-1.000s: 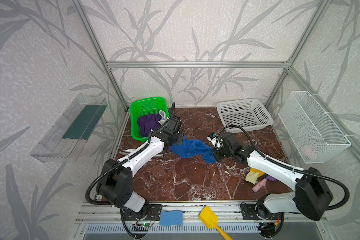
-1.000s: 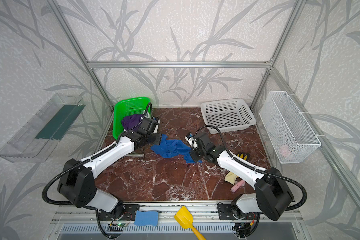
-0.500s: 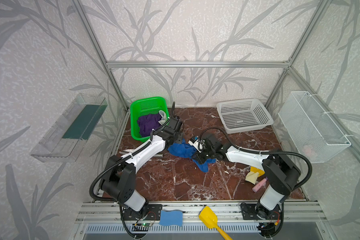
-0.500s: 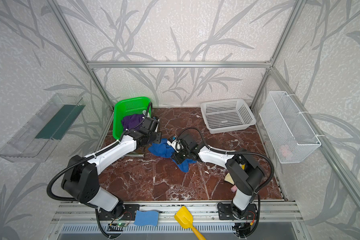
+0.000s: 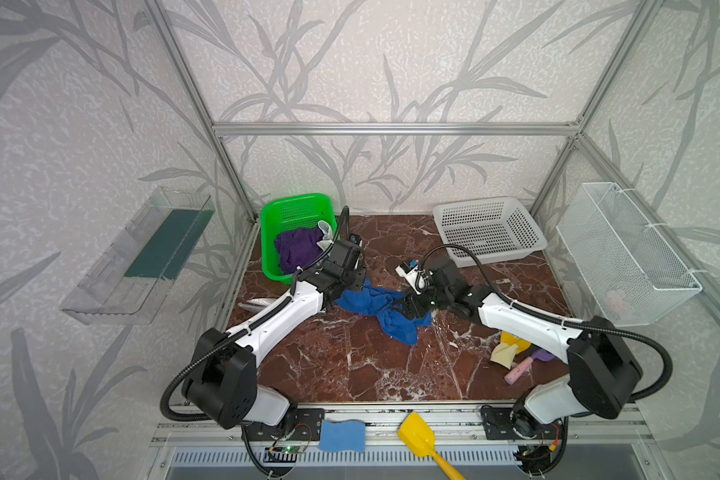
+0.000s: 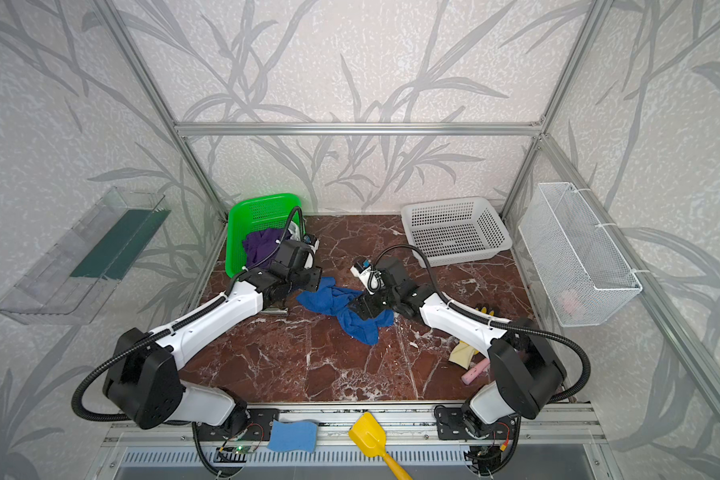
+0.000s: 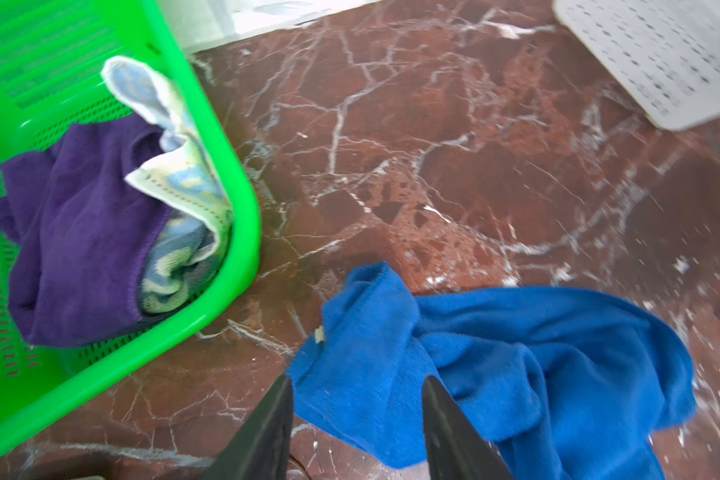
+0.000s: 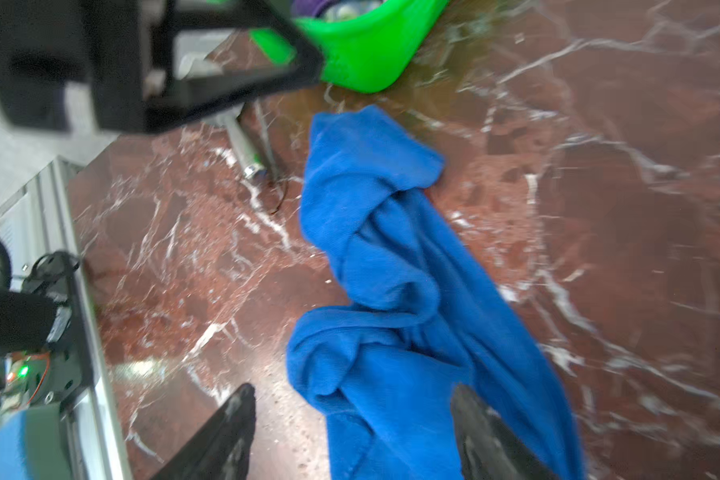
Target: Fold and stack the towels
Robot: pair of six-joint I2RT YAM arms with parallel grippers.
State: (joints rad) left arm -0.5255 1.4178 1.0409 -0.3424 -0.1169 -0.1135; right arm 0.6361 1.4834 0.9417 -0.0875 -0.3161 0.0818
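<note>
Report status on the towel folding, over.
Left gripper open, right gripper open, both over the crumpled royal blue cloth towel. Dark purple towel and cream printed towel in the green plastic basket. Silver metal tool lies beside blue towel.

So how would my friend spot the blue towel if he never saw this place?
Find the brown marble table, then look at its middle. The blue towel lies there in a crumpled heap. It is the only towel out on the table; the purple towel and the printed towel sit in the green basket.
</note>
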